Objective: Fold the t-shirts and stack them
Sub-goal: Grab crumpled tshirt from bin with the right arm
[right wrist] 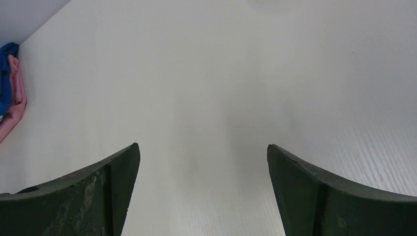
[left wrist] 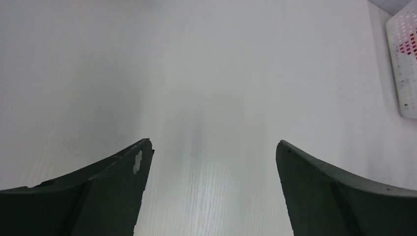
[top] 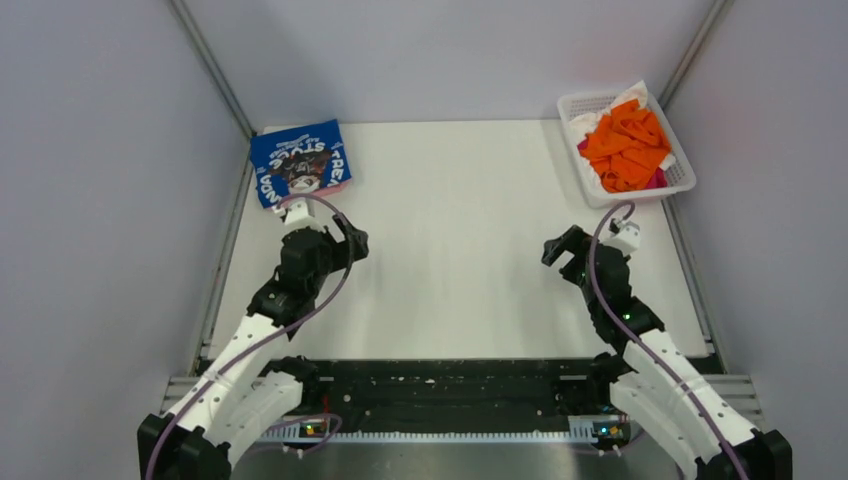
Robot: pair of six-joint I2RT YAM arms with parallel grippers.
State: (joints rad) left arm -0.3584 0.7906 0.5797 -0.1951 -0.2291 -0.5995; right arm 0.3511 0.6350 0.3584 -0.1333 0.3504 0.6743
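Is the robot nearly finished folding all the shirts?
Not nearly. Done: the blue shirt lies folded in the far left corner, with pink cloth showing at its edge. In hand: nothing. The left gripper and right gripper are both open and empty over the table. Left: the orange shirt lies crumpled in the basket, with white cloth and magenta cloth peeking out around it.

The blue t-shirt [top: 292, 152] has white lettering; the orange t-shirt [top: 628, 145] is plain.

Bright, even light; soft shadows.
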